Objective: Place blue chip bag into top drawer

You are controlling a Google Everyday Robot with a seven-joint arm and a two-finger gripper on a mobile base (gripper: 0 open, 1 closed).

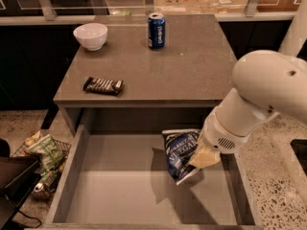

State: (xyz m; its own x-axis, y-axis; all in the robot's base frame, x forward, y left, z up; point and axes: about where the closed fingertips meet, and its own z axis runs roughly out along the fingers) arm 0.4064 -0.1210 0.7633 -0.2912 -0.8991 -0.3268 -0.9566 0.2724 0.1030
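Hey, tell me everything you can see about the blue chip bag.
The blue chip bag is a crinkly dark-blue foil pouch with white lettering and pale edges. It hangs roughly upright, slightly tilted, over the right half of the open top drawer, casting a shadow on its grey floor. The claw is shut on the bag's right edge. Nothing else clearly touches it, though I cannot tell whether its lower corner meets the floor.

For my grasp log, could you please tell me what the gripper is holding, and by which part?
The gripper holds the blue chip bag by its right edge, over the right side of the open top drawer.
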